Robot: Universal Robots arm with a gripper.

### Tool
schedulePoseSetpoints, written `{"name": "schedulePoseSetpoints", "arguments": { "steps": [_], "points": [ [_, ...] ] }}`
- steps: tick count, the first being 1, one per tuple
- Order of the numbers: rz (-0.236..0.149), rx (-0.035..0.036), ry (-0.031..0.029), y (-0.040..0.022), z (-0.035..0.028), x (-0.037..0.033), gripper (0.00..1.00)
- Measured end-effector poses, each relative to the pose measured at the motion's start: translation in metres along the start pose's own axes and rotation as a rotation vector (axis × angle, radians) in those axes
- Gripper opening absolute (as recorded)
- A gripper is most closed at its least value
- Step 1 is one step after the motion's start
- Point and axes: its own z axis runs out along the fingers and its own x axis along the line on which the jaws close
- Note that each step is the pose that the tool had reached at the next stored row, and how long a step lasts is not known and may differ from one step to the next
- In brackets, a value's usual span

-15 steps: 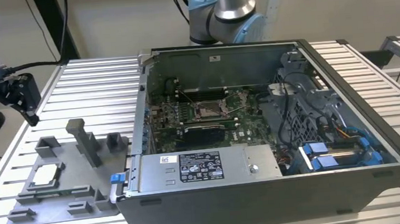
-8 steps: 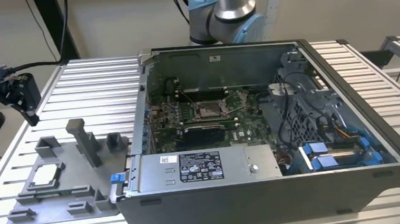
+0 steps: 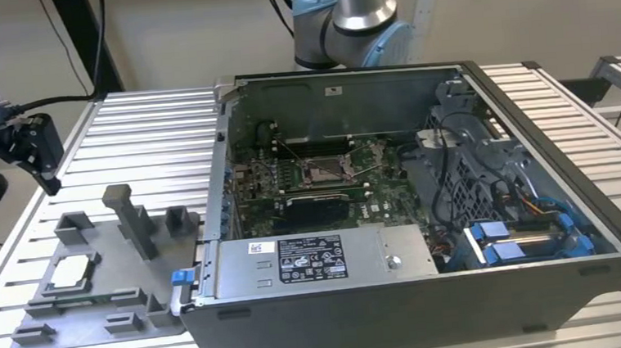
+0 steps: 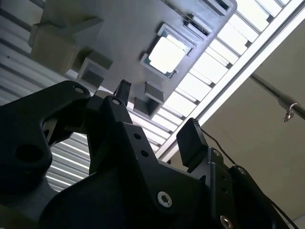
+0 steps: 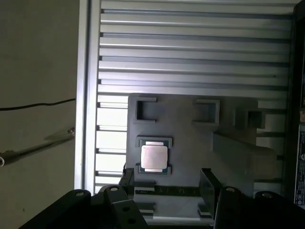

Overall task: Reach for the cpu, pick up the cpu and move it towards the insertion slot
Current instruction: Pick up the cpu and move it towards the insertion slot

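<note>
While the end effector (image 5: 165,179) hovers spread, fixture blocks (image 5: 240,151) crowd the cpu (image 5: 154,158) — untouched.

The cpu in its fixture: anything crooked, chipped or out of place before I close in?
Nothing stands out. The cpu lies flat and square in its recess on the grey fixture. The open gripper is apart from it.

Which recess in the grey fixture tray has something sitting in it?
The square framed recess holding the silver cpu. The long slot next to it is also occupied, by a green memory stick; the other recesses of the grey fixture tray show only bare grey plastic inside.
</note>
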Motion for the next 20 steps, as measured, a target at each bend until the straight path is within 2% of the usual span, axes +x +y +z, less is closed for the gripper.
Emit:
{"name": "schedulePoseSetpoints", "arguments": {
  "steps": [10, 20],
  "points": [
    [0.000, -0.0023, -0.0002, -0.0001, 0.0015, 0.0000, 1.00],
    [0.000, -0.0022, 0.0000, -0.0006, 0.0129, 0.0000, 1.00]
  ]
}}
